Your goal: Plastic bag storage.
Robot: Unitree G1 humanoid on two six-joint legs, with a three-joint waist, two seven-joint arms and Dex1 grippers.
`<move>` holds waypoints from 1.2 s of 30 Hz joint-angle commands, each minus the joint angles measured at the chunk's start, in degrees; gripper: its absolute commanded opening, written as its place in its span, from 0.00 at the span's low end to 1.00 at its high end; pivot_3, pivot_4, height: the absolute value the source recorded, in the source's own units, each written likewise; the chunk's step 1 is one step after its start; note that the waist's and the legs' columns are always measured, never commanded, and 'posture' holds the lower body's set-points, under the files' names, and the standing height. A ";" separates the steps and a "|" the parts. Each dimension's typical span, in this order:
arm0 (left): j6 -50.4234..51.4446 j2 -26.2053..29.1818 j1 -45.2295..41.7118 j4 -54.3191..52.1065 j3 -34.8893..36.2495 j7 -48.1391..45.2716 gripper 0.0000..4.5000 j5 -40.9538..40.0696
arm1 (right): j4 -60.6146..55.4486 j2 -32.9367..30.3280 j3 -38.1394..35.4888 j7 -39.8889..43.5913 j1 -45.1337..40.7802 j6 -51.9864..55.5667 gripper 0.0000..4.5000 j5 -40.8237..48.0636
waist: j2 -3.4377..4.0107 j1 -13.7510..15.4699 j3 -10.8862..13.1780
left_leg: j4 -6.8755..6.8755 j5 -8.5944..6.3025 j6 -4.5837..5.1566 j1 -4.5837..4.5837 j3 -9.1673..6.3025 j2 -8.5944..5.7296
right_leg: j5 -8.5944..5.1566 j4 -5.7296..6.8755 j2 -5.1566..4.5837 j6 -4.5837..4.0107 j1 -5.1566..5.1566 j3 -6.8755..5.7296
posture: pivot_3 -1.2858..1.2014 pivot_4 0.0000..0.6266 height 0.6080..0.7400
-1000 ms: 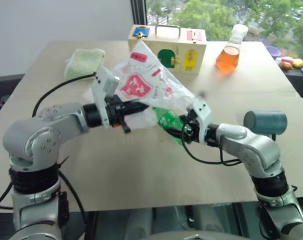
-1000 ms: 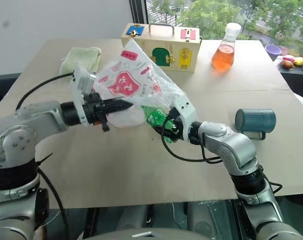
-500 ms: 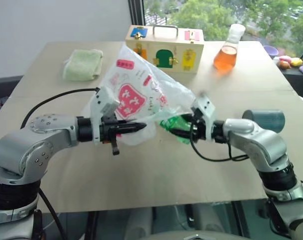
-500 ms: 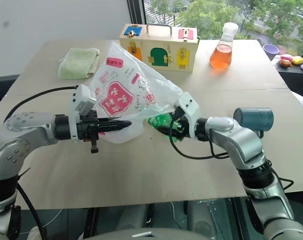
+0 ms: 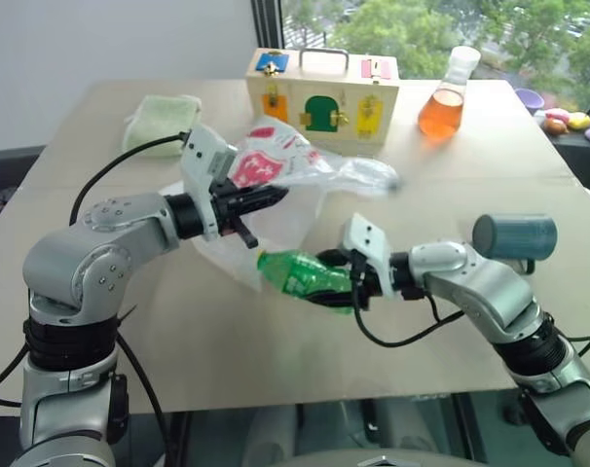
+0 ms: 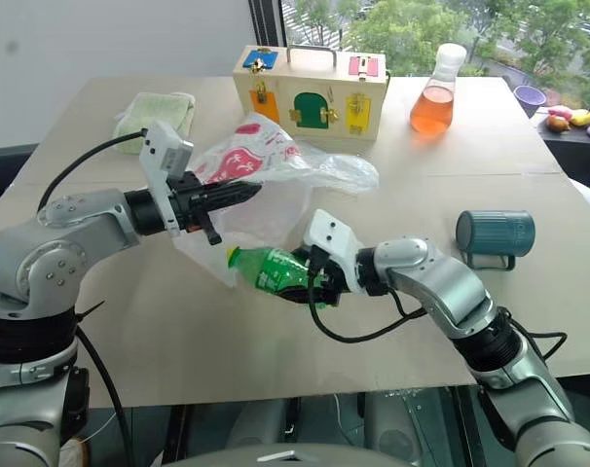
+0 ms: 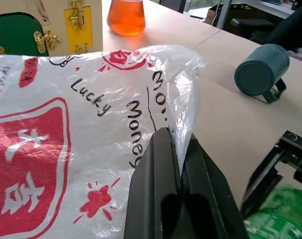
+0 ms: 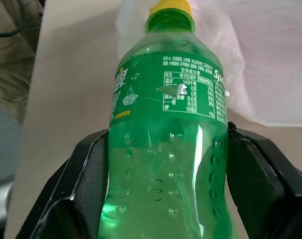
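While the left gripper (image 5: pixel 261 198) pinches a fold of the plastic bag (image 5: pixel 295 170) tight between its closed fingers, the right gripper (image 8: pixel 166 199) clasps the green soda bottle (image 5: pixel 300 273) around its lower body, jaws spread wide to fit it. The bag hangs from that pinch above the cardboard-covered table (image 5: pixel 276 350), its loose end trailing toward three o'clock and its lower film draping down to the surface just behind the bottle. The bottle lies nearly level, yellow cap pointing toward nine o'clock, at about five o'clock from the bag. Further off, at twelve o'clock, stand a wooden latch box (image 5: pixel 322 88) and an orange-filled flask (image 5: pixel 445 105); a folded green cloth (image 5: pixel 161 119) rests at ten o'clock and a teal mug (image 5: pixel 514 236) lies on its side at three o'clock. The main risk, as I judge it, is the thin film: it could slip from so narrow a pinch or tear if pulled hard. The bag's mouth is not visibly held open, so any stuffing could snag or crumple outside the bottle's neck. The smooth bottle might also rotate within the wide clasp, and a sweeping arm could knock the mug.
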 commanded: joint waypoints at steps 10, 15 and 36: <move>5.48 -1.78 0.66 -6.83 4.77 3.21 0.00 -16.49 | 22.80 19.75 -5.59 -17.93 -10.90 -12.05 0.64 -10.69 | 0.00 -0.22 0.01 | 0.01 0.01 -0.01 0.05 0.02 0.01 | 0.01 0.11 0.01 -0.01 -0.01 0.03 | 0.52 0.24 1.00; 4.64 -4.09 0.37 -6.46 4.07 8.58 0.00 -14.84 | 31.02 26.71 -5.94 -13.78 -14.41 -16.33 0.89 -9.80 | 0.01 0.07 0.01 | 0.01 0.01 -0.01 0.05 0.02 -0.01 | 0.01 0.16 0.02 -0.03 -0.03 0.05 | 0.52 0.24 1.00; -8.51 -17.14 -5.01 6.15 -1.28 20.29 0.00 3.68 | -24.37 0.93 -27.72 -19.64 10.35 5.76 0.99 3.85 | 0.01 0.68 0.01 | 0.01 0.00 -0.01 0.06 -0.03 -0.11 | 0.01 0.16 -0.07 -0.02 0.04 0.00 | 0.52 0.24 1.00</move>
